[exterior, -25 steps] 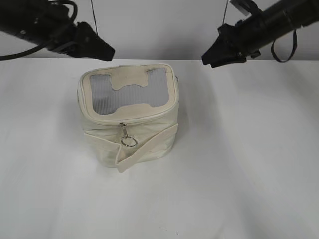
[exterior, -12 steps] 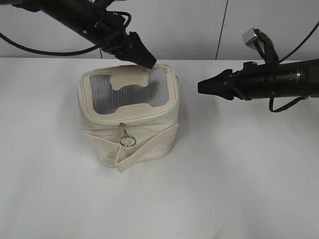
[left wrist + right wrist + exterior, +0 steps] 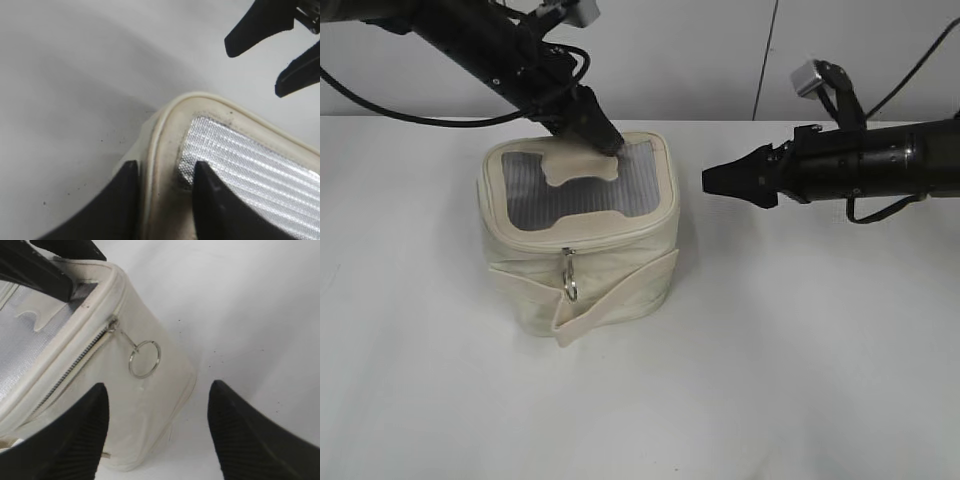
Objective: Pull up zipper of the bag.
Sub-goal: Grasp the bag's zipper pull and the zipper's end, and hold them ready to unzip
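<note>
The cream bag [image 3: 525, 275] stands on the white table. Its grey mesh top [image 3: 535, 205] faces up. The zipper track [image 3: 595, 233] runs round the top rim, with a silver ring pull [image 3: 570, 284] hanging at the front. A second ring pull [image 3: 145, 359] hangs on the side facing my right gripper, at the end of the zipper track [image 3: 75, 365]. My left gripper [image 3: 607, 143] is at the top's back right corner, its fingers [image 3: 212, 205] closed on either side of the rim [image 3: 165, 150]. My right gripper [image 3: 708, 182] is open and empty, to the right of the bag and apart from it. It faces that second ring in the right wrist view [image 3: 158, 387].
A wide cream strap [image 3: 620, 290] crosses the bag's front. The white table [image 3: 800, 360] extends around the bag. A white wall stands behind. The right gripper's fingertips [image 3: 250, 30] show beyond the bag's corner in the left wrist view.
My left gripper has come down onto the bag's back right corner and closed round the rim. My right gripper has dropped to bag height and edged left towards the bag.
</note>
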You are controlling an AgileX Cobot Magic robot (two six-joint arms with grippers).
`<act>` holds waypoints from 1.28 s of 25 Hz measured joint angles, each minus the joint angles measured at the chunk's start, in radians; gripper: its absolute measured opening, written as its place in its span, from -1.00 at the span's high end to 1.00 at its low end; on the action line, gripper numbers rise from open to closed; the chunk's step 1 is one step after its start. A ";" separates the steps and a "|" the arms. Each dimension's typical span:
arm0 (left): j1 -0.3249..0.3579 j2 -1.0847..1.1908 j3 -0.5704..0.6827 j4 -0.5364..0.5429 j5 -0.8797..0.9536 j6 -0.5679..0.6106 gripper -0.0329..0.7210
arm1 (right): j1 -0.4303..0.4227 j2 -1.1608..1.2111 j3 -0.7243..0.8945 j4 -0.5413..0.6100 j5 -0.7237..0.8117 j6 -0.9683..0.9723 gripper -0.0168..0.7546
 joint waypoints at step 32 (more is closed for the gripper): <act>-0.001 0.003 0.000 0.014 -0.001 -0.011 0.78 | 0.169 0.107 -0.116 0.104 -0.229 -0.215 -0.22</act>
